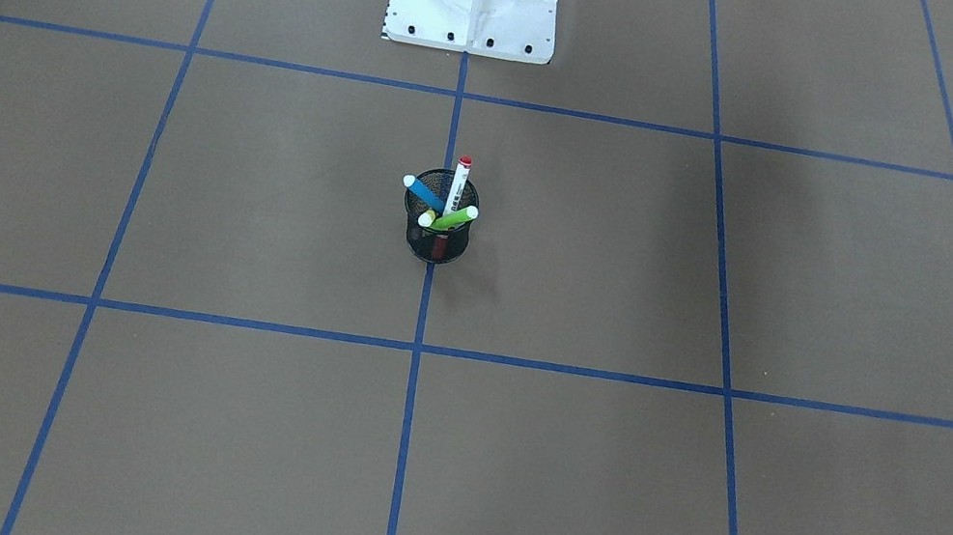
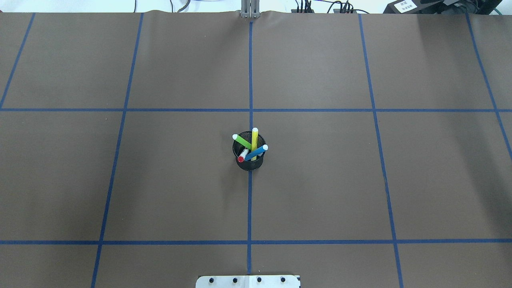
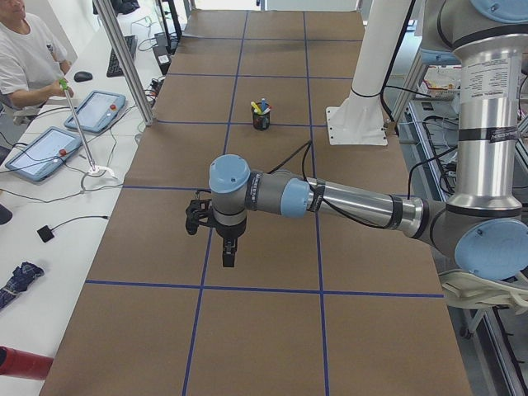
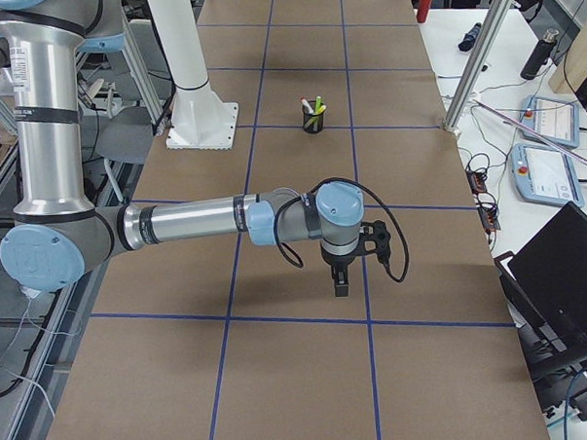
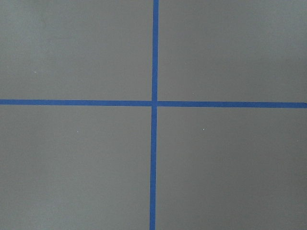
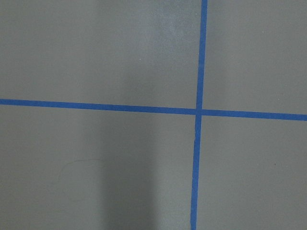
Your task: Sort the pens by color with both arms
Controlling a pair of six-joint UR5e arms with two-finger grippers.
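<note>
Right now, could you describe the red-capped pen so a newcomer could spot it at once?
Find the black mesh cup on the centre tape line. In it, beside a blue pen, green pen and yellow pen, the red-capped pen alone has a white barrel.

a black mesh cup (image 1: 436, 244) stands mid-bench on a blue tape line (image 1: 409, 413); a white pedestal base (image 1: 473, 7) sits at one long edge's middle.

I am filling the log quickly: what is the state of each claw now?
Left claw: empty; open or closed cannot be told, seen only from the side.
Right claw: empty; open or closed cannot be told, same reason.
</note>
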